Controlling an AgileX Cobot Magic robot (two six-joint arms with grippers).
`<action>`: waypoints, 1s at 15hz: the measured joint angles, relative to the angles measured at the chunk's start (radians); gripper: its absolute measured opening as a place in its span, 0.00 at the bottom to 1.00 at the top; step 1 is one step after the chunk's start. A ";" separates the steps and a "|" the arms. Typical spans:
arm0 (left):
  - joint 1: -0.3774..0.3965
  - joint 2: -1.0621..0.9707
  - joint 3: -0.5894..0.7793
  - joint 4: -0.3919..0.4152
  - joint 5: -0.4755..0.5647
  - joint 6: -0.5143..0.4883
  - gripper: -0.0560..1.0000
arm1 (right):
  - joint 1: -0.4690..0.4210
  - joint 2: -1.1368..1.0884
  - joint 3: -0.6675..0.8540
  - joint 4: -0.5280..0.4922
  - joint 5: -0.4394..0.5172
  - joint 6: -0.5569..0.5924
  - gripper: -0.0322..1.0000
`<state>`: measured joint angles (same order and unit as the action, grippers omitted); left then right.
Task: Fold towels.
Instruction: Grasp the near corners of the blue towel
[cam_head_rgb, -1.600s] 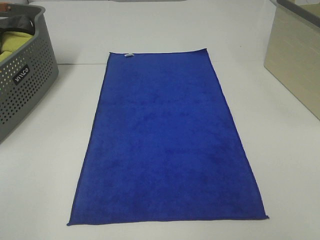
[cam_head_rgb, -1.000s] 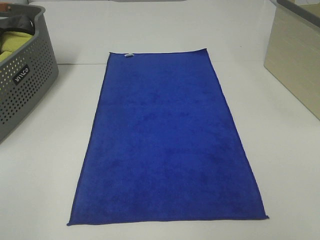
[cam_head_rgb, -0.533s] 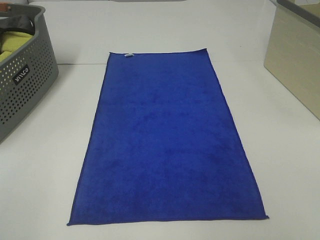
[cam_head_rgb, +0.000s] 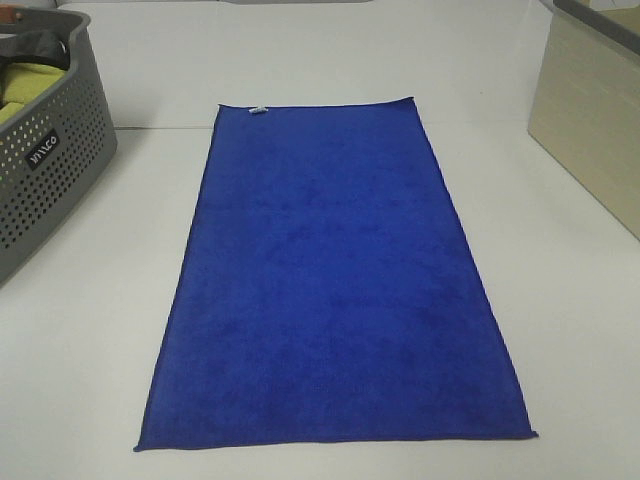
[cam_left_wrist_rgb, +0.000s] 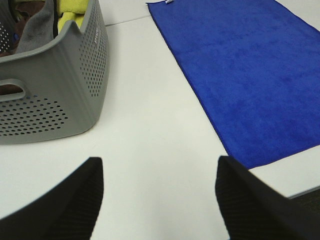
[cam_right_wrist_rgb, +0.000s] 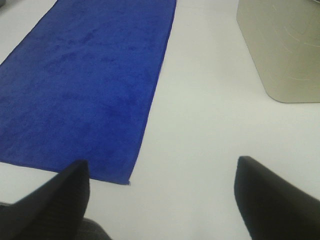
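A grey basket (cam_head_rgb: 50, 170) sits at the frame's left edge, out of the way. The left claw (cam_left_wrist_rgb: 160, 165) stands wide and empty. The blue towel (cam_head_rgb: 330, 280) lies flat and unfolded down the middle of the table (cam_head_rgb: 90, 340), tag (cam_head_rgb: 258, 110) at its top edge, likely spread for a first fold. The right claw (cam_right_wrist_rgb: 162, 165) is wide and empty too; a beige bin (cam_head_rgb: 590, 120) stands right.

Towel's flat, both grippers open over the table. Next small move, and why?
Probably shift the left gripper sideways to the blue towel's near corner, the right gripper mirroring it: the towel lies flat and unfolded, and both grippers are open and empty, over the white table just outside those corners.
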<state>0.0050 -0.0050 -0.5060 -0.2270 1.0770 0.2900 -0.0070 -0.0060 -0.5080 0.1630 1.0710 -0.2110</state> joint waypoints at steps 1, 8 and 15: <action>0.000 0.000 0.000 0.000 0.000 0.000 0.64 | 0.000 0.000 0.000 0.000 0.000 0.000 0.76; 0.000 0.000 0.000 0.000 0.000 0.000 0.64 | 0.000 0.000 0.000 0.000 0.000 0.000 0.76; 0.000 0.000 0.000 0.000 0.000 0.000 0.64 | 0.000 0.000 0.000 0.000 0.000 0.000 0.76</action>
<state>0.0050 -0.0050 -0.5060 -0.2270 1.0770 0.2900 -0.0070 -0.0060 -0.5080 0.1630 1.0710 -0.2110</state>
